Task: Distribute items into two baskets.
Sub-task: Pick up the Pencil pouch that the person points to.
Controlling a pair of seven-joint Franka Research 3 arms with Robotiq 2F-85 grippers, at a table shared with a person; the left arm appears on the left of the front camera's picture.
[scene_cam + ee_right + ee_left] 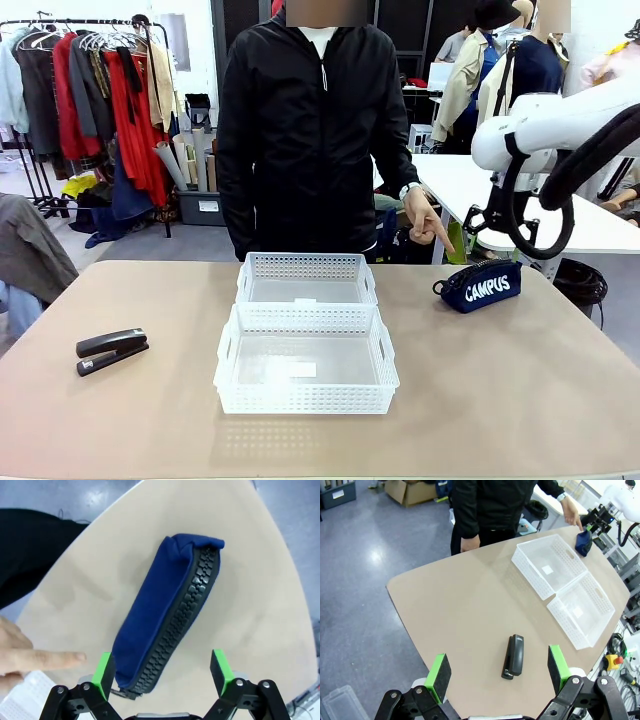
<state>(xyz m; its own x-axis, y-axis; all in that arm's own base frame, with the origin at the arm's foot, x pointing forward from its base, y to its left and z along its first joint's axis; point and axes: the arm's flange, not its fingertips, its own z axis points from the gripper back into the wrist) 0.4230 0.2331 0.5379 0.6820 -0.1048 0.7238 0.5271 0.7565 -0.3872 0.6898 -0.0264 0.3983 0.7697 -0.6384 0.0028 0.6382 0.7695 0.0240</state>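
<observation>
Right end effector (162,674): jaws wide apart, gripping nothing, hanging directly above the pouch (165,615). Its green pads (104,672) stand on either side of the pouch's near end without touching it.

Pouch: navy, white "CAMPUS" lettering toward the robot in the front view (480,286). It lies on the counter (500,400) at the robot's right, just beside the far basket (307,266) but apart from it. In the right wrist view the black zip runs along its right long edge.

Left end effector (499,674): jaws also wide apart, holding nothing, poised well above the stapler (513,656), which shows between the two pads from that camera.

Stapler: black, closed, flat on the counter at the robot's left (112,350), well apart from both baskets.

Baskets: the far basket and the near basket (305,400) sit mid-counter, one behind the other, long walls touching. Each shows a white label on its translucent bottom. From the left wrist they appear as (527,577) and (565,627).

Person: stands at the far side in a black jacket. One hand (428,222) has its forefinger (50,659) pointing down at the pouch, tip near the fabric but not touching.
</observation>
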